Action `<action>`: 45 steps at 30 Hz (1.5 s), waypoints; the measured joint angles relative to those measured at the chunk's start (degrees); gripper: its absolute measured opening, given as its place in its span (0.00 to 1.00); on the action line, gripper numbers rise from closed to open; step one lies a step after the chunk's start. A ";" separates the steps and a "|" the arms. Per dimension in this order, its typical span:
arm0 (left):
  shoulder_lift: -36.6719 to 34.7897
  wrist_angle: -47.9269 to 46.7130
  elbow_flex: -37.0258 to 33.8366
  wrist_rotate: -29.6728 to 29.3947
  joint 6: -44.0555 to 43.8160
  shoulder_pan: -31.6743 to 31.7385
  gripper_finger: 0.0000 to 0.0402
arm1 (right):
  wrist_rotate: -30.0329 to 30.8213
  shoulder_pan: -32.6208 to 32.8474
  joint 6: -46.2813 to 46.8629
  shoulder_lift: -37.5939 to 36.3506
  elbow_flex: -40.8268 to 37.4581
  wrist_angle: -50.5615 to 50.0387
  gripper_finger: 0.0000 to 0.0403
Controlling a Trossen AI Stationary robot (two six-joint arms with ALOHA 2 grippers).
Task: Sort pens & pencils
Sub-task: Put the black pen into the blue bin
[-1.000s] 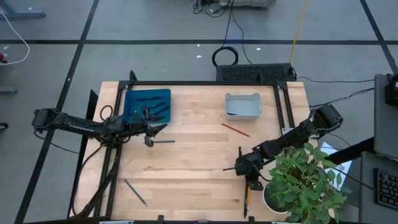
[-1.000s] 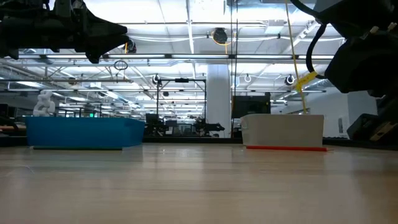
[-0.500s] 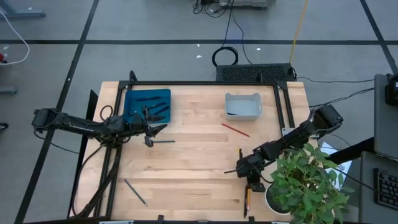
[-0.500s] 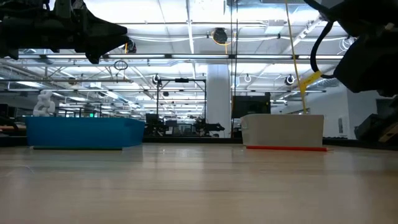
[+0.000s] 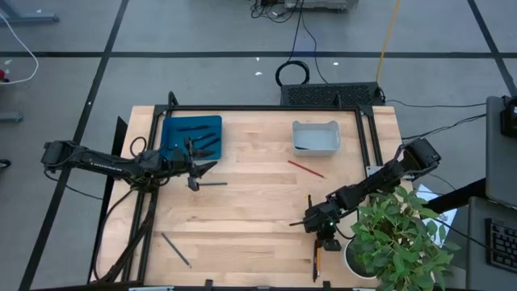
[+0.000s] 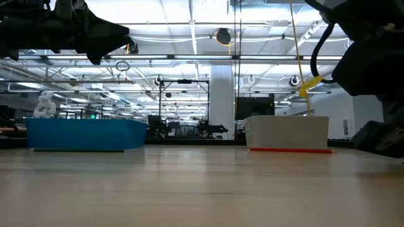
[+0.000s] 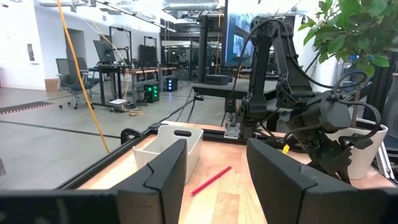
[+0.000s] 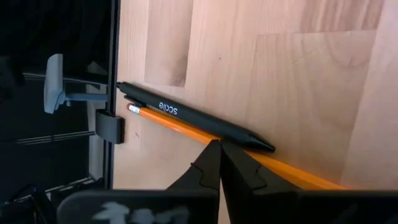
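Pencil, slim orange wood with a pink eraser (image 8: 168, 122), lies touching a black pen printed in white (image 8: 193, 117) near the potted green plant (image 5: 396, 234). My right gripper (image 8: 219, 163), fingers pinched together with nothing between them, must spread and straddle only the pencil. My left gripper (image 7: 214, 177), parted and empty, waits beside the blue tray (image 5: 192, 134).

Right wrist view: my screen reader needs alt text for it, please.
The right hand, fingers together, sits over a black pen and an orange pencil lying side by side on the wooden table, near its dark frame edge.
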 joint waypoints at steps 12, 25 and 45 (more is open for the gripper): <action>0.02 -0.01 0.00 0.00 0.00 0.00 0.43 | 1.42 -2.94 -0.24 -0.02 -0.04 1.64 0.00; 0.02 -0.01 0.00 0.00 0.00 0.00 0.43 | 1.53 -3.69 1.48 -0.04 -0.02 -2.75 0.00; 0.00 0.03 0.00 0.00 0.00 -0.02 0.43 | 7.94 -4.21 -4.46 -9.58 -0.04 0.69 0.00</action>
